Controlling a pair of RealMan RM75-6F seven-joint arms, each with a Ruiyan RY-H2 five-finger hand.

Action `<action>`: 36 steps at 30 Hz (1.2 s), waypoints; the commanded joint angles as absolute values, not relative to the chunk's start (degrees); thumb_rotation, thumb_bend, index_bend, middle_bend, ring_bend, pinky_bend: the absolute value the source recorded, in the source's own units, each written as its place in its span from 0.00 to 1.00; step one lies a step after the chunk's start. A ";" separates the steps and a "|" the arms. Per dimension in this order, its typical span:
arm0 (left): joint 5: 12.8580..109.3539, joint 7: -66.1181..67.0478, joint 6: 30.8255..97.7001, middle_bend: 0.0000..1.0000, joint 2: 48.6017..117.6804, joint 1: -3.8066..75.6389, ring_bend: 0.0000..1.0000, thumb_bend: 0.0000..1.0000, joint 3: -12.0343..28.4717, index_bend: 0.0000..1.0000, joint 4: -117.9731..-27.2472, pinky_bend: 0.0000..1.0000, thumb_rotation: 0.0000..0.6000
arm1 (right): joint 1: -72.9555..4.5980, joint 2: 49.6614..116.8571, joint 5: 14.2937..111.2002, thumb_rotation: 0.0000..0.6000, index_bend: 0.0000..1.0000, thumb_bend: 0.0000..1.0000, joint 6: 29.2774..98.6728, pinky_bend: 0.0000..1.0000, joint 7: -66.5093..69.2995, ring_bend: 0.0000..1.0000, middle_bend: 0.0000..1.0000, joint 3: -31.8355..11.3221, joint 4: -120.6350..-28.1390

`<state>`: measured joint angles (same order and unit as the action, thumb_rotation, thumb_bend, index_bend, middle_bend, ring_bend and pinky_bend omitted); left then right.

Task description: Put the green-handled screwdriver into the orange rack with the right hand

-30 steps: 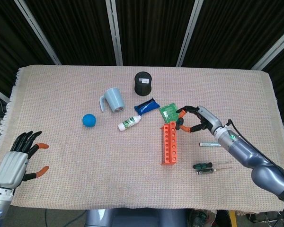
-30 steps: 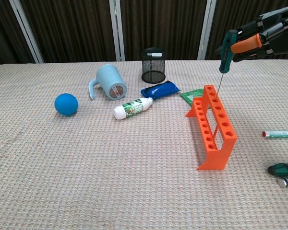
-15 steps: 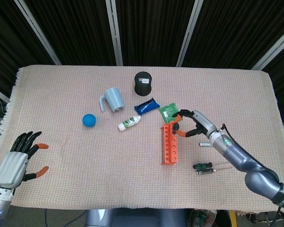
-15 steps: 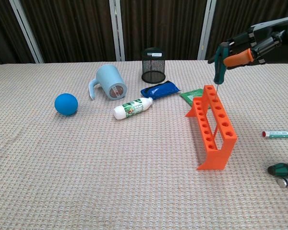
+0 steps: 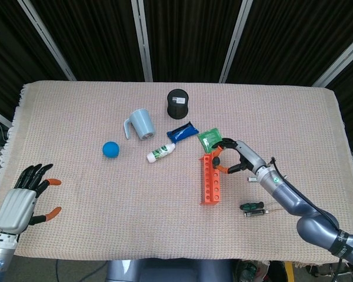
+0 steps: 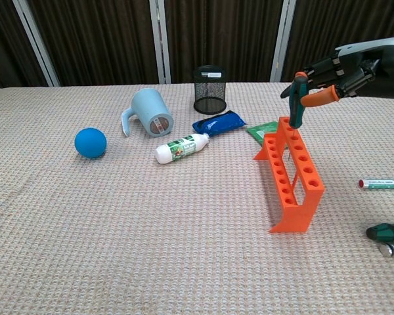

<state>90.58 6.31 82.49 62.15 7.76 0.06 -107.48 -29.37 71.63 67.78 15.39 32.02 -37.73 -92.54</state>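
Screwdriver (image 6: 296, 100), light and stiff, stands shaft-down in the orange rack (image 6: 293, 172); right hand (image 6: 333, 72) pinches its handle, the sensible hold; left hand (image 5: 25, 197) spread

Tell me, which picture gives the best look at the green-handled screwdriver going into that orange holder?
The chest view. It shows the green-handled screwdriver from the side, upright in the right hand, its handle just above the far end of the orange rack. The head view looks down, so the hand mostly hides it.
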 commanded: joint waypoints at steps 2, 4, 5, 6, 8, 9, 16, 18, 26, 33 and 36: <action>90.46 6.41 82.35 0.06 62.25 7.82 0.00 0.17 0.07 0.33 -107.46 0.00 1.00 | -30.23 71.57 68.88 1.00 0.60 0.29 16.68 0.00 32.50 0.00 0.23 -36.44 -92.13; 90.37 6.47 82.25 0.06 62.36 7.87 0.00 0.17 0.08 0.33 -107.44 0.00 1.00 | -30.74 71.56 69.40 1.00 0.60 0.29 17.53 0.00 32.62 0.00 0.23 -35.58 -92.02; 90.38 6.51 82.21 0.06 62.41 7.88 0.00 0.17 0.06 0.33 -107.43 0.00 1.00 | -30.96 71.53 69.49 1.00 0.60 0.29 17.78 0.00 32.82 0.00 0.23 -35.27 -92.00; 90.33 6.53 82.15 0.06 62.45 7.91 0.00 0.17 0.07 0.33 -107.40 0.00 1.00 | -31.19 71.51 69.61 1.00 0.60 0.29 18.07 0.00 32.94 0.00 0.23 -34.92 -91.92; 90.33 6.57 81.98 0.06 62.47 7.98 0.00 0.17 0.00 0.33 -107.39 0.00 1.00 | -31.87 71.56 70.01 1.00 0.60 0.29 18.80 0.00 32.84 0.00 0.23 -33.94 -91.49; 90.32 6.57 81.96 0.06 62.47 7.99 0.00 0.17 0.01 0.33 -107.37 0.00 1.00 | -32.13 71.57 70.04 1.00 0.60 0.29 19.07 0.00 32.92 0.00 0.23 -33.57 -91.36; 89.90 6.52 81.79 0.06 62.62 8.06 0.00 0.17 0.09 0.33 -107.04 0.00 1.00 | -34.05 71.69 69.59 1.00 0.60 0.29 20.42 0.00 33.53 0.00 0.23 -30.79 -90.07; 89.80 6.48 81.65 0.06 62.69 8.12 0.00 0.17 0.09 0.33 -106.97 0.00 1.00 | -34.47 71.77 69.39 1.00 0.60 0.29 20.66 0.00 33.63 0.00 0.23 -30.18 -89.65; 89.66 6.44 81.56 0.06 62.87 8.20 0.00 0.17 0.12 0.33 -106.80 0.00 1.00 | -35.87 71.41 68.50 1.00 0.54 0.29 21.62 0.00 34.86 0.00 0.23 -28.23 -89.08; 89.80 6.32 81.62 0.06 62.83 8.25 0.00 0.17 0.11 0.33 -106.96 0.00 1.00 | -36.44 70.38 69.04 1.00 0.46 0.27 21.81 0.00 36.44 0.00 0.20 -27.11 -89.45; 89.90 6.35 81.74 0.06 62.71 8.21 0.00 0.17 0.10 0.32 -107.00 0.00 1.00 | -36.57 70.12 69.18 1.00 0.44 0.24 21.96 0.00 37.39 0.00 0.20 -26.66 -89.51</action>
